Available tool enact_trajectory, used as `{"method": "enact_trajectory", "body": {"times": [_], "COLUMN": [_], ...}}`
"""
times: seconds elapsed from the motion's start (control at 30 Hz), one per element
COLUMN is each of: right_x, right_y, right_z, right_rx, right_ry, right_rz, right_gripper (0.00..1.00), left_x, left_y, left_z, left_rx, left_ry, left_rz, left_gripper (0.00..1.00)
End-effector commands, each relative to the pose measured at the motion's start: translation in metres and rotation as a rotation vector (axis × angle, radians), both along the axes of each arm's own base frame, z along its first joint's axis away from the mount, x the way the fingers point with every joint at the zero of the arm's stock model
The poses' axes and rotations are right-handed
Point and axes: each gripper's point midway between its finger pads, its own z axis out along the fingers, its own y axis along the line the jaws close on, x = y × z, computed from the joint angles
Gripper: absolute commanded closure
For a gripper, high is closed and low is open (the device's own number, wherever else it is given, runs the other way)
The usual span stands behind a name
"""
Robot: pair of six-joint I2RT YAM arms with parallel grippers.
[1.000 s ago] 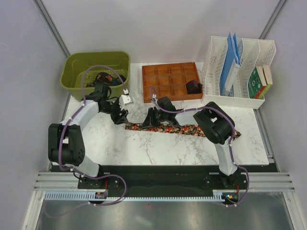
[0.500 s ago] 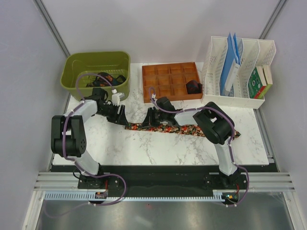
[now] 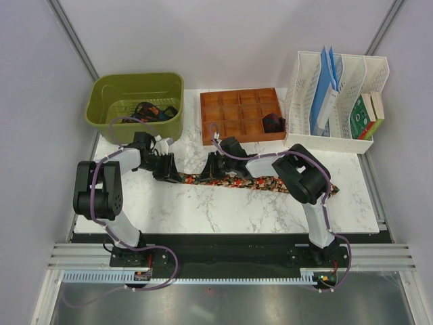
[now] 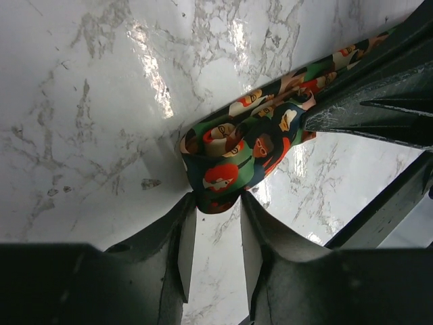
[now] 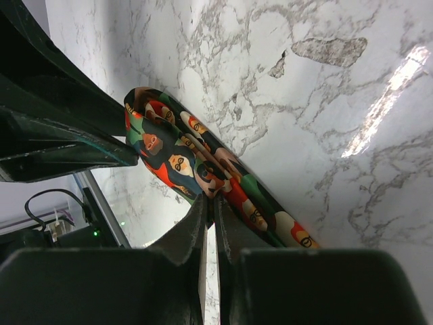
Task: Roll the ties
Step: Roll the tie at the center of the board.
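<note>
Left claw (image 4: 218, 203) has swung in and half closed around the tie (image 4: 250, 145) end, can't tell if it's biting yet. Right claw (image 5: 210, 210) is clamped on the tie, which lies mid table (image 3: 223, 210). Rolling has already started.

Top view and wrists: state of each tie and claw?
speckled tie, partly rolled at its left end, the rest laid out straight
left claw, jaws apart around the speckled tie's end
right claw, shut on the speckled tie
dark tie, rolled, in a tray compartment
bin ties, bunched in the green bin; rolled or not, unclear
</note>
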Motion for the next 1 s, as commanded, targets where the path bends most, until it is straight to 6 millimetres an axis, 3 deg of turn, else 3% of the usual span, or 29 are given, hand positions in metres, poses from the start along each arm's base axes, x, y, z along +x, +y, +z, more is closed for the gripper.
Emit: {"method": "enact_trajectory", "body": {"times": [0.0, 0.27, 0.33, 0.5, 0.57, 0.8, 0.97], "right_x": [-0.001, -0.002, -0.002, -0.002, -0.002, -0.002, -0.002], "right_y": [-0.006, -0.006, -0.005, -0.006, -0.006, -0.006, -0.005], "right_z": [-0.023, -0.023, -0.023, -0.024, -0.024, -0.025, -0.025], "right_rx": [-0.076, -0.077, -0.075, -0.076, -0.076, -0.079, -0.079], "right_ry": [0.006, 0.007, 0.008, 0.01, 0.01, 0.011, 0.01], "right_rz": [-0.012, -0.01, -0.009, -0.012, -0.011, -0.012, -0.011], "right_gripper": [0.89, 0.89, 0.89, 0.89, 0.89, 0.89, 0.89], "left_x": [0.015, 0.017, 0.015, 0.014, 0.015, 0.023, 0.023], "left_y": [-0.006, -0.001, -0.003, -0.004, -0.004, -0.001, -0.006], "left_z": [0.006, 0.01, 0.013, 0.022, 0.022, 0.019, 0.02], "left_rx": [-0.038, 0.012, 0.013, -0.002, 0.002, 0.012, -0.01], "left_ry": [-0.037, -0.063, -0.065, -0.09, -0.092, -0.099, -0.096], "left_rz": [0.077, 0.118, 0.119, 0.15, 0.167, 0.213, 0.206], "left_gripper": [0.64, 0.86, 0.81, 0.56, 0.53, 0.54, 0.7]}}
